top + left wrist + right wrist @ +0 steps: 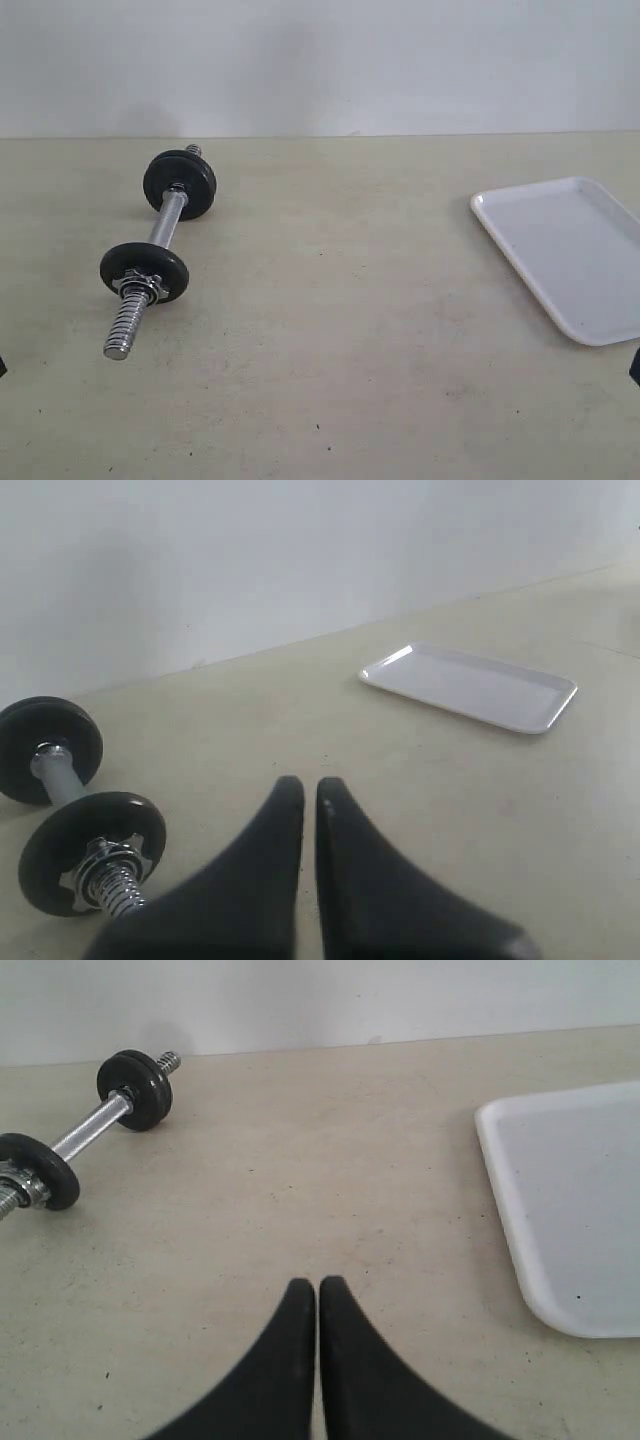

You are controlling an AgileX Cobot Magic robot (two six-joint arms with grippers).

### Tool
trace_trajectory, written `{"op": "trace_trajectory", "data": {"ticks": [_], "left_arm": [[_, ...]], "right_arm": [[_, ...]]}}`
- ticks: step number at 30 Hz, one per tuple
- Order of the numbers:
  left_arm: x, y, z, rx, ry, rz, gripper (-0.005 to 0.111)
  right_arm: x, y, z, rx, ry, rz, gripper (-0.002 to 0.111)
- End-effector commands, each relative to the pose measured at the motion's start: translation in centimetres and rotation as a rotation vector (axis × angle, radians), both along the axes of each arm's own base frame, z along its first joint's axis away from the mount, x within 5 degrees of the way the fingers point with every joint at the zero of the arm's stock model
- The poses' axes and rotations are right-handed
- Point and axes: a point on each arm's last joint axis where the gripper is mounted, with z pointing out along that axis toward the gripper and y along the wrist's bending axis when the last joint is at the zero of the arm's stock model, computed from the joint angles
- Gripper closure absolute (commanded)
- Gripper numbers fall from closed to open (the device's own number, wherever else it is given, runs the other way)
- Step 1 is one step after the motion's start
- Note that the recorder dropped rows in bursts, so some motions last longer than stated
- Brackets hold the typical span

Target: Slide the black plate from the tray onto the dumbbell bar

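The dumbbell bar (168,222) lies on the table at the left, chrome, with its threaded end (125,325) pointing toward the front. It carries a black disc (144,271) behind a silver collar nut (140,287) and another black disc (180,184) at the far end. The white tray (570,250) at the right holds nothing. I cannot tell which disc is the black plate. My left gripper (310,785) is shut on nothing, well above the table beside the near disc (90,850). My right gripper (317,1285) is shut on nothing, short of the tray (580,1190).
A pale wall (320,60) runs behind the beige table (350,330). The tray reaches past the right edge of the exterior view. Only dark slivers of the arms show at the lower left and lower right edges there.
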Motion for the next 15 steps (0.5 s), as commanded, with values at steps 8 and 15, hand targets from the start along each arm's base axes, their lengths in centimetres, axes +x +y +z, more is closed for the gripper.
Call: {"op": "trace_trajectory", "data": {"ticks": [8, 15], "left_arm": [[0.0, 0.0, -0.1, 0.005, -0.001, -0.004, 0.102], [0.0, 0.0, -0.1, 0.005, -0.001, -0.004, 0.102]], "right_arm": [[0.5, -0.8, 1.0, 0.037, -0.113, -0.115, 0.109], [0.7, -2.1, 0.7, 0.016, -0.079, -0.308, 0.109]]}}
